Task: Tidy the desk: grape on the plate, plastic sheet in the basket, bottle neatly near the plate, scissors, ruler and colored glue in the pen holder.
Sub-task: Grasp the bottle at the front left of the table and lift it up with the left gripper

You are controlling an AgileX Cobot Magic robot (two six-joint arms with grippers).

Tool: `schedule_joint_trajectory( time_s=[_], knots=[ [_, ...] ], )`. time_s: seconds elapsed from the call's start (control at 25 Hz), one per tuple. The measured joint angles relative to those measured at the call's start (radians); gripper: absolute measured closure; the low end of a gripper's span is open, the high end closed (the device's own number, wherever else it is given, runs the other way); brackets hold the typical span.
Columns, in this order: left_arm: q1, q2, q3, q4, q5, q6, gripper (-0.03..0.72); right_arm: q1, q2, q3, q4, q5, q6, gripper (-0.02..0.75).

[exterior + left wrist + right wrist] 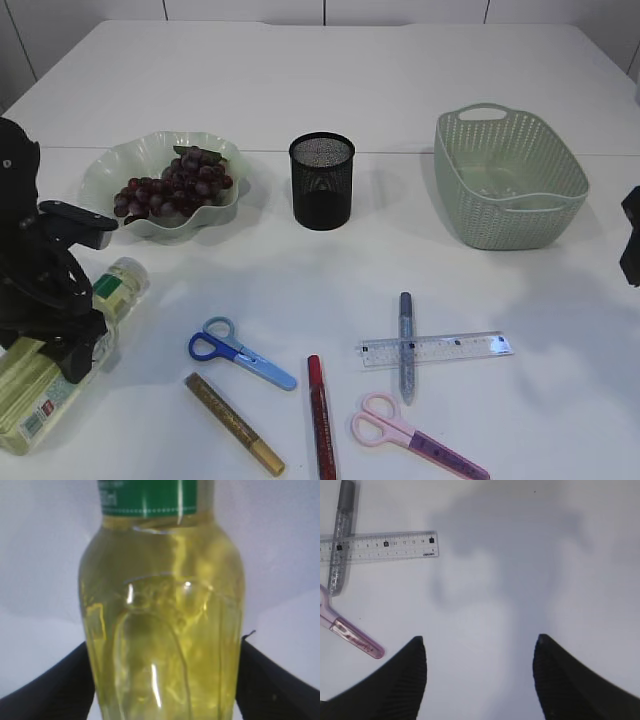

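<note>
A bottle (40, 395) of yellow liquid lies tilted at the near left, its cap end toward the plate (105, 165). My left gripper (82, 352) is shut on it, and the black fingers (65, 680) press both sides of the bottle (160, 580). Dark grapes (175, 185) rest on the plate. Blue scissors (240, 352), pink scissors (415, 435), the clear ruler (435, 348) and grey (405, 345), red (320, 415) and gold (232, 422) glue pens lie on the table. My right gripper (480, 645) hangs open over bare table near the ruler (380, 545). I cannot make out the plastic sheet.
The black mesh pen holder (322, 180) stands at the middle back. The green basket (510, 180) sits at the back right. The right arm (630, 240) shows only at the right edge. The grey glue pen (340, 535) crosses the ruler, with pink scissors (350, 632) below.
</note>
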Motion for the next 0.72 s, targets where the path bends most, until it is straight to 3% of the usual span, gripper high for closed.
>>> schedule_joint_trajectory(
  time_s=[0.32, 0.52, 0.72],
  knots=[
    [0.000, 0.022, -0.002, 0.002, -0.006, 0.000, 0.105, 0.000, 0.000, 0.000, 0.002, -0.001, 0.000, 0.217],
    [0.000, 0.022, -0.004, 0.002, 0.004, 0.000, 0.223, 0.000, 0.000, 0.000, 0.004, -0.001, 0.000, 0.217],
    [0.000, 0.022, -0.007, -0.013, 0.008, 0.000, 0.274, 0.000, 0.000, 0.000, 0.006, -0.001, 0.000, 0.217]
  ],
)
